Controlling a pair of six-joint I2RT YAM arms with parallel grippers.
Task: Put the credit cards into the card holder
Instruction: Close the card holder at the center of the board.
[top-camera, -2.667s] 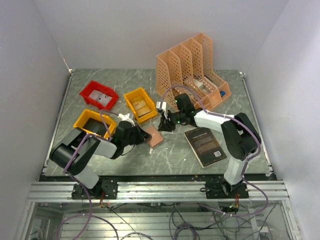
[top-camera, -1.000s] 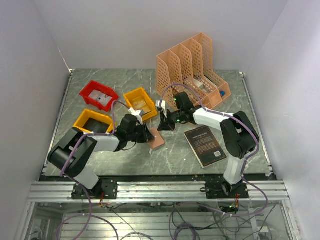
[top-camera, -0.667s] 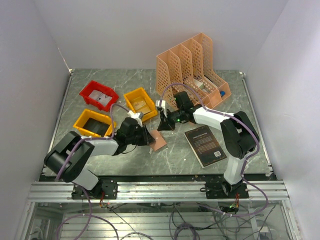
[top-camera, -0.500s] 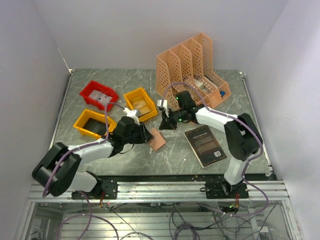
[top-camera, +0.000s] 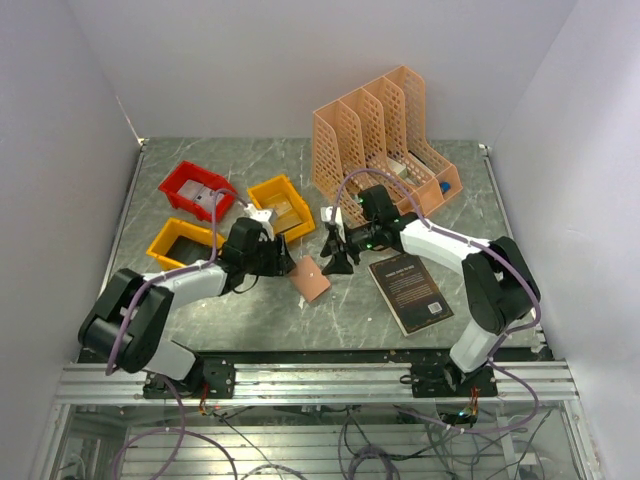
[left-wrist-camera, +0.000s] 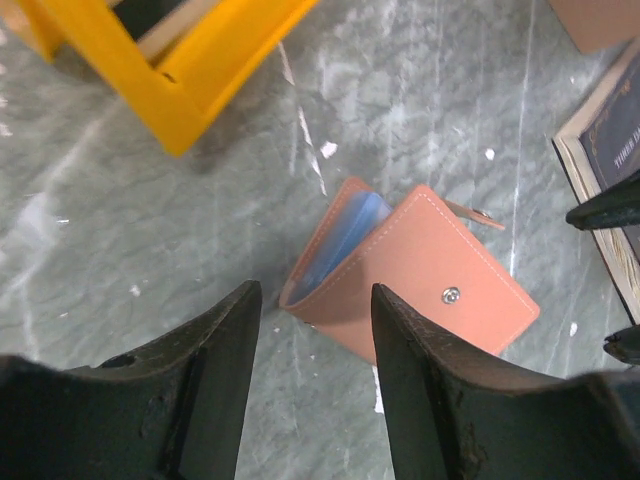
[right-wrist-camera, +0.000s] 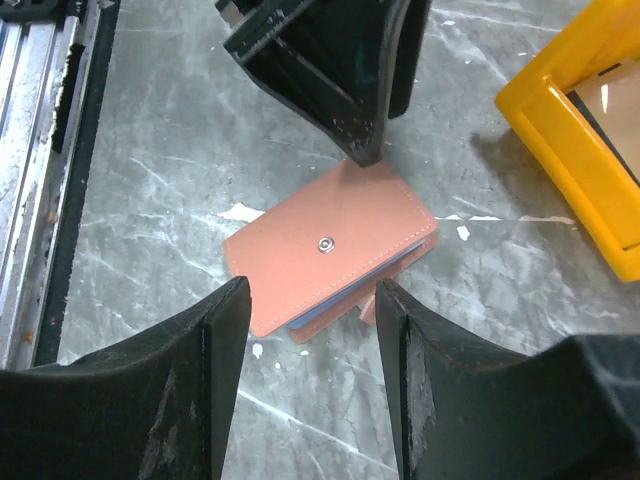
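Light: was bright and even, from overhead
Shadows: fell soft and narrow beside the yellow bin (left-wrist-camera: 190, 90) and card holder (left-wrist-camera: 420, 280)
Sharpness: marble table (left-wrist-camera: 150, 230) looked crisp in wrist views

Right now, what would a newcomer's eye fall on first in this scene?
The salmon-pink card holder lies folded on the marble table, between the left tool and the right tool, both open. Behind it stands a tall peach lattice organizer; a black book lies near the right arm.
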